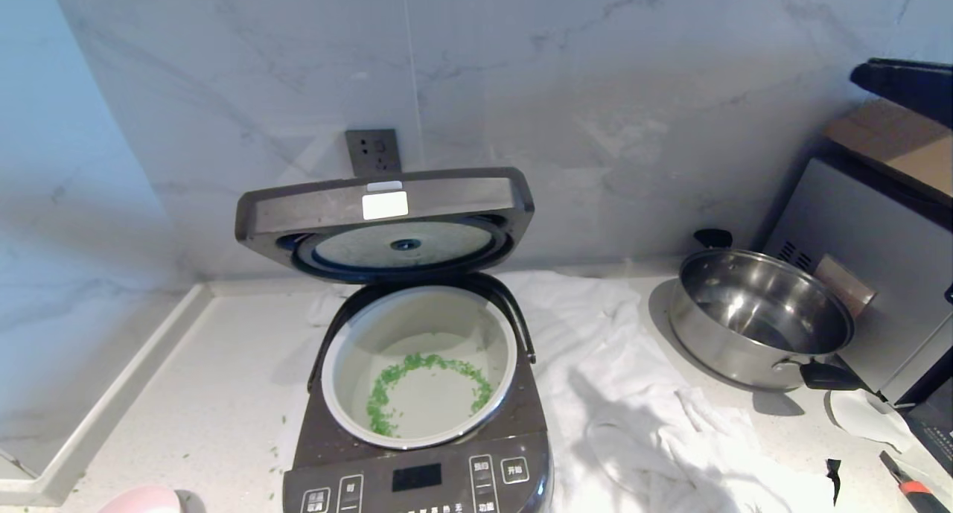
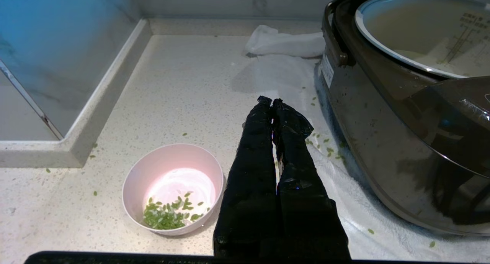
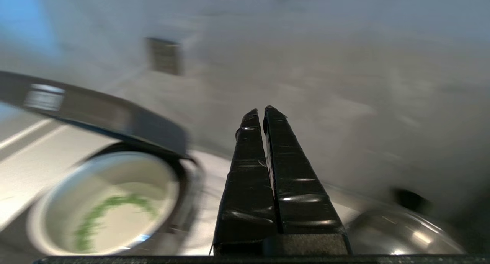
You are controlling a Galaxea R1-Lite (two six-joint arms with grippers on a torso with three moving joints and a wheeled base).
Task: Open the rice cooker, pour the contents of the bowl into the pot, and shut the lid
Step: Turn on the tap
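**Rice cooker open, green bits in the pot and some left in the bowl**

The rice cooker stands at the front of the pale speckled counter, partly on a white cloth. We see its lid raised on the hinge at the back, the dimpled silvery underside facing forward. The pot sits in the body, and a ring of chopped green bits lies on its bottom.

In our left wrist view the pink bowl rests upright on the counter, just beside the left gripper and apart from the cooker, with a small heap of green bits against its near wall. More green flecks are scattered on the counter and cloth around it. Our left gripper has its fingers pressed together and grasps nothing; it hangs above the counter between bowl and cooker.

Our right gripper also has its fingers together, empty, held in the air to the right of the cooker, pointing toward the marble wall. A steel pan with black handles stands to the right on the counter.
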